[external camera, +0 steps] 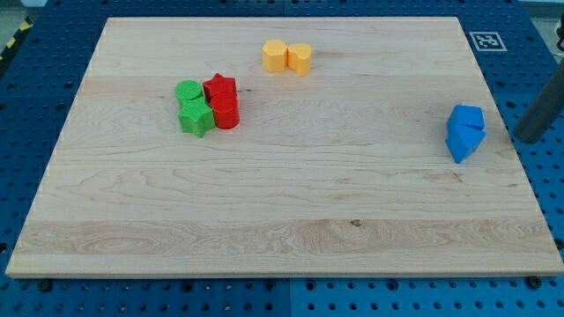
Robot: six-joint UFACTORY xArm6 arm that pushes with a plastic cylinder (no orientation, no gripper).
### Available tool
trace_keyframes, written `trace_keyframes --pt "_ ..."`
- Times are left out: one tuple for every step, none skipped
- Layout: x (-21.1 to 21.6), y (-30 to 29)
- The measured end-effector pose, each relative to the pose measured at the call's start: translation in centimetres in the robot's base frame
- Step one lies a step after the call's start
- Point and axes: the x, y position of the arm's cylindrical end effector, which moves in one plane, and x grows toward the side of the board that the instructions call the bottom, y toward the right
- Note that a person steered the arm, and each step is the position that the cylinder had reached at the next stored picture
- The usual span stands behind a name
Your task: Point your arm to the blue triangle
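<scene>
Approach step. My tip [526, 140] rests at the board's [264, 202] right edge, near but apart from the blue triangle [462, 145], which touches the blue cube [466, 117] above. No pincer is fitted. Next: a short leftward slide.

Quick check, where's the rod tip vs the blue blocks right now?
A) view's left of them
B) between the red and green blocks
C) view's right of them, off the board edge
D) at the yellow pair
C: my tip sits to the view's right of the blue blocks, just past the wooden board edge, with a gap between.
</scene>
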Motion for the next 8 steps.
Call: trace_keyframes --pt "0.0 0.1" --pt "0.0 0.3" --pt "0.0 0.6" --pt "0.0 1.1" --pt "0.0 1.9" --pt "0.0 2.8" --pt "-0.1 3.0" --pt "-0.2 3.0"
